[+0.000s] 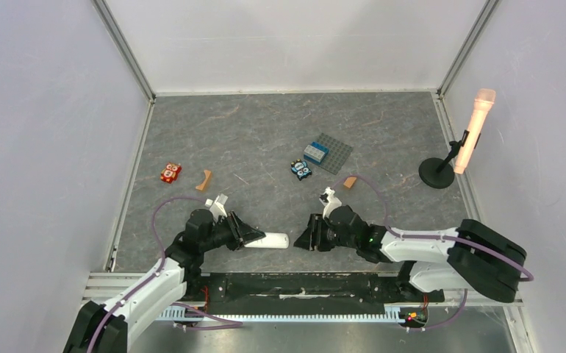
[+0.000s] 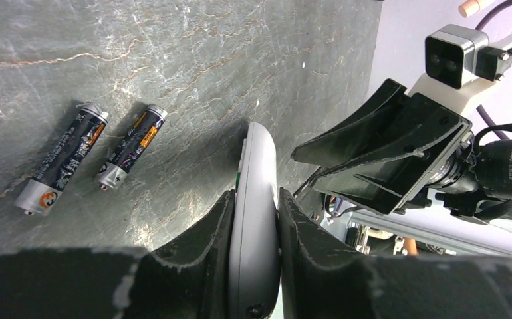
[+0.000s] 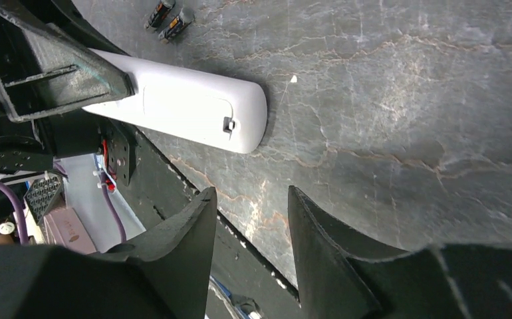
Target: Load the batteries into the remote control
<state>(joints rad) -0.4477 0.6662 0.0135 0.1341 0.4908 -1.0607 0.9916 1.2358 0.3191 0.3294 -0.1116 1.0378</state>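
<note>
A: Which way does the remote control (image 1: 269, 240) lie?
B: In the top view its long axis runs left to right along the near part of the desk (image 1: 265, 132). The rounded free end points at the right arm. The plain back, with a small latch (image 3: 227, 123) near that free end, faces the right wrist camera. Only a sliver of the buttoned front shows in the left wrist view.
A: Who has it?
B: The left end effector (image 2: 255, 199). Its fingers are clamped narrow on the two flat faces, at the end away from the latch. I cannot tell whether the remote touches the desk.
A: And the right end effector (image 3: 250, 193)?
B: Its fingers are partly spread, with nothing between them and touching nothing. It faces the remote's free end, with a gap between.
A: The batteries (image 2: 130, 146)?
B: Two, loose on the desk, side by side and nearly parallel, near the remote but apart from it
</note>
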